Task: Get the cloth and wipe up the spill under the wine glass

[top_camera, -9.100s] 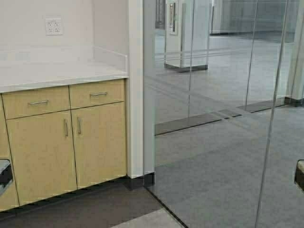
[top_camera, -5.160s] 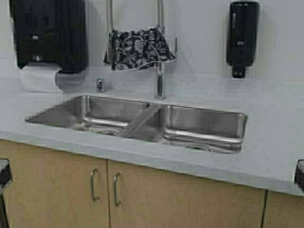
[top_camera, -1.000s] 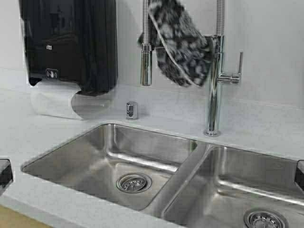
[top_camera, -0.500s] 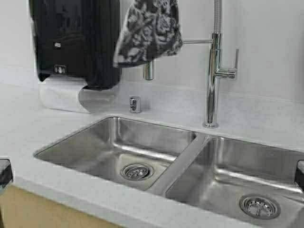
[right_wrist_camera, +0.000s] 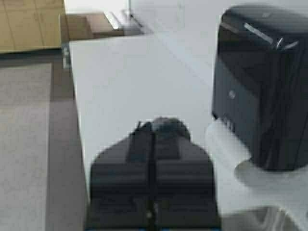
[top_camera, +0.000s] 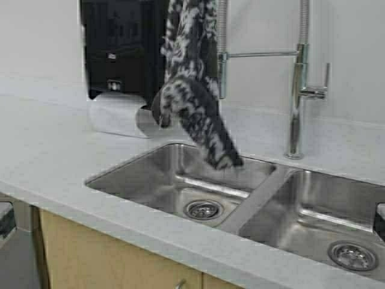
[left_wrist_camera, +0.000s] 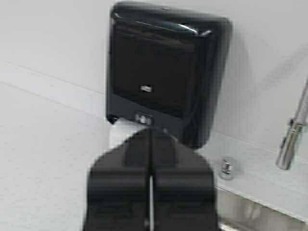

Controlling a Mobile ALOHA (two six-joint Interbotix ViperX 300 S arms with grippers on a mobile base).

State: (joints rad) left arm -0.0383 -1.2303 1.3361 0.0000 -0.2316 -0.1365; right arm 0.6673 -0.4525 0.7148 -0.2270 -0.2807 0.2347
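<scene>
Cloth (top_camera: 189, 102) hanging from the right gripper, beside the tall faucet (top_camera: 295, 90), upper centre of the high view, in front of the black paper towel dispenser (top_camera: 120, 42). Lower end slanting out toward the middle of the frame, over the left basin of the sink (top_camera: 150, 180), blurred and touching nothing that can be made out. No wine glass or spill anywhere in the three views.

Left gripper (left_wrist_camera: 150, 137) at bottom centre of its wrist view, jaws pressed together with nothing between them, aimed at the dispenser. Right gripper (right_wrist_camera: 154, 130) closed tight on the cloth, low in its view, above the pale counter (right_wrist_camera: 125, 82). Left one well apart from the cloth.

Likely handling: soft, limp, light, no stiffness at all. Bound to sag, fold and trail from whatever spot gets pinched, and probably to slide freely over smooth metal. Not fragile, not slippery against rubber pads. Best held at a thick bunched part, not at the loose tail. Jaws to be kept closed. Carry up and away, not straight down, to avoid snagging on the hose.
</scene>
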